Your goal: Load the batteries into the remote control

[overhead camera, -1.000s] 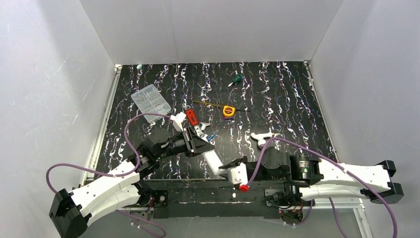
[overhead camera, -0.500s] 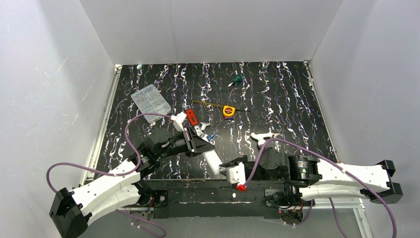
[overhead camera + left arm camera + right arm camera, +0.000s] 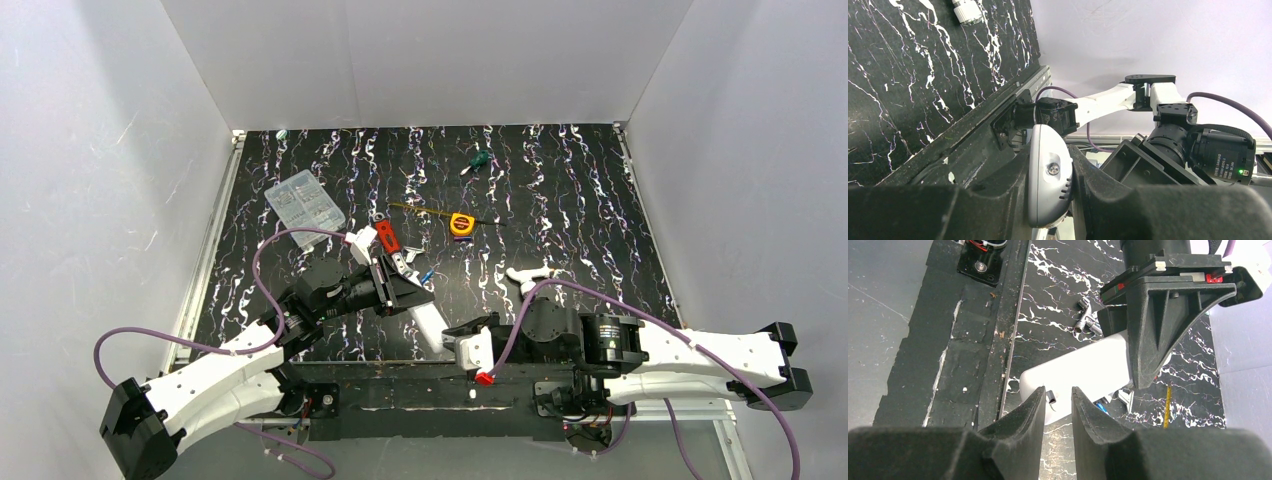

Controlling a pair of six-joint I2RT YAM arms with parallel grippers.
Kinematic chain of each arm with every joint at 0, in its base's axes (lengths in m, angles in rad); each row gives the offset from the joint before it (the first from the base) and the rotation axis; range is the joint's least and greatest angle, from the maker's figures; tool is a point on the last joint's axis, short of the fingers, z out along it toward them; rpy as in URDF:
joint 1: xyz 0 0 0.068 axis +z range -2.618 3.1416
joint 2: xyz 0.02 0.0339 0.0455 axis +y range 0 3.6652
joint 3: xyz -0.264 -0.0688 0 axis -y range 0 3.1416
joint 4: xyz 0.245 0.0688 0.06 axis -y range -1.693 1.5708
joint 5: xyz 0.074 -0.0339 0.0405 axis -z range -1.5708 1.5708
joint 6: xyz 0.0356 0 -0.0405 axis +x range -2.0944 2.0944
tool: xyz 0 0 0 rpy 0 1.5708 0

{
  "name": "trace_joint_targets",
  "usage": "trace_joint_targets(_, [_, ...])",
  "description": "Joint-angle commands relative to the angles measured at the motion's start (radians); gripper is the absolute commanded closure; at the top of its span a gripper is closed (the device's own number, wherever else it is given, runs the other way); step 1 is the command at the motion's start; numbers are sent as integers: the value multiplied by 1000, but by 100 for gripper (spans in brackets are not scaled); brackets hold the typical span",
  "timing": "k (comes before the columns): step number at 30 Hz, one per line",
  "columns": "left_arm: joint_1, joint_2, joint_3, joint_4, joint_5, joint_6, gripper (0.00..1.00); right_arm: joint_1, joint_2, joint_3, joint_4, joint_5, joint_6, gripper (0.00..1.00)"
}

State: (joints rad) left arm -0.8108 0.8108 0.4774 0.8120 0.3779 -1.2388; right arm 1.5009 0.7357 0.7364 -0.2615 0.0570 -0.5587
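Note:
The white remote control (image 3: 428, 325) is tilted, its near end toward the table's front edge. My left gripper (image 3: 403, 290) is shut on its upper part. In the left wrist view the left gripper (image 3: 1049, 172) squeezes the remote control (image 3: 1048, 187) edge-on between its pads. My right gripper (image 3: 452, 342) sits at the remote's near end. In the right wrist view the right gripper (image 3: 1058, 392) is narrowly open with nothing between its fingers, and the remote control (image 3: 1083, 372) lies just beyond the tips. A blue battery (image 3: 427, 277) lies on the mat beside the remote, and the same battery (image 3: 1102, 406) peeks out under it.
A clear parts box (image 3: 304, 205) sits at the back left. A yellow tape measure (image 3: 461, 223), a green screwdriver (image 3: 477, 160) and a red-handled tool (image 3: 386, 236) lie farther back. A white angled fitting (image 3: 527, 276) is right of centre. Silvery metal bits (image 3: 1085, 322) lie behind the remote.
My right gripper has slid left toward the remote's near end and its jaws have narrowed a little. The left gripper and remote have stayed put.

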Motion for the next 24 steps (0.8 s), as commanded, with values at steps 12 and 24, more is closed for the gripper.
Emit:
trace_joint_targets(12, [0, -3, 24, 79, 28, -6, 100, 4, 0, -12, 18, 22, -21, 67])
trace_joint_targets(24, [0, -2, 22, 81, 30, -7, 100, 4, 16, -17, 35, 66, -43, 67])
